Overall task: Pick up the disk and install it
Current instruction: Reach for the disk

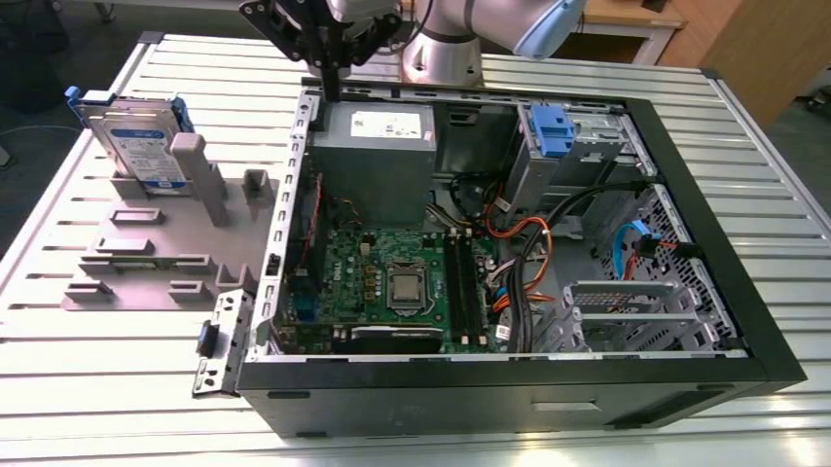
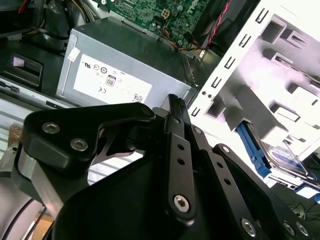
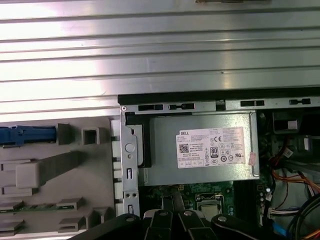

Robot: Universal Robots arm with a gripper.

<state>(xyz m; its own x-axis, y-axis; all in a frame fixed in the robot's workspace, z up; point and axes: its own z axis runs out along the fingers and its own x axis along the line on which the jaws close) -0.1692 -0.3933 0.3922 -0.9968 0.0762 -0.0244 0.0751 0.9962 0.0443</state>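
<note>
The disk (image 1: 136,141) is a silver hard drive with a white-and-blue label and blue side rails. It stands on edge in a grey fixture (image 1: 143,258) at the exterior view's left, outside the computer case. My gripper (image 1: 329,92) hangs above the case's far wall, to the exterior view's right of the disk and well apart from it. Its fingers are pressed together and hold nothing. In the second wrist view the gripper (image 2: 173,100) tapers to a closed tip, with the disk (image 2: 285,155) beyond it. The first wrist view shows the disk's blue rail (image 3: 25,135).
An open computer case (image 1: 727,253) lies on a slatted metal table (image 1: 78,389). Inside are a grey power supply (image 1: 377,146) just below the gripper, a green motherboard (image 1: 389,272), a blue latch piece (image 1: 552,131), cables and a metal drive cage (image 1: 624,311).
</note>
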